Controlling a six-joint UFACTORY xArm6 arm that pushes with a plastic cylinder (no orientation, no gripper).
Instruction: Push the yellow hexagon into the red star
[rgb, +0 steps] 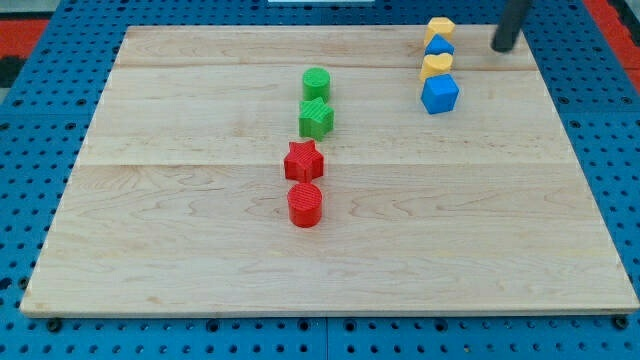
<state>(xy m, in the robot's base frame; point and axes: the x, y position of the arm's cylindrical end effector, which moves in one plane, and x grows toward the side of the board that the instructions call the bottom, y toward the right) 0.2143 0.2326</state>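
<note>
Pale wooden table (180, 260) is carrying my tip (503, 46) — a bare rod, gripping nothing — near the far-right corner beside the yellow hexagon (438, 28), risking dragging the blue triangle (440, 94) touching it toward the red star (303, 160).

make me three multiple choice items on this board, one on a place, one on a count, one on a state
1. Where is my tip?
A. right of the yellow hexagon, near the view's top
B. beside the red star
C. at the view's bottom left

2. How many blocks lie on the board?
A. six
B. eight
C. ten

3. How do the yellow hexagon and the red star stand?
A. touching
B. stacked
C. far apart

Answers: 1 A, the rod ends just right of the hexagon. 2 B, two green, two red, two yellow and two blue. 3 C, the star sits mid-board, the hexagon at the top right.
</note>
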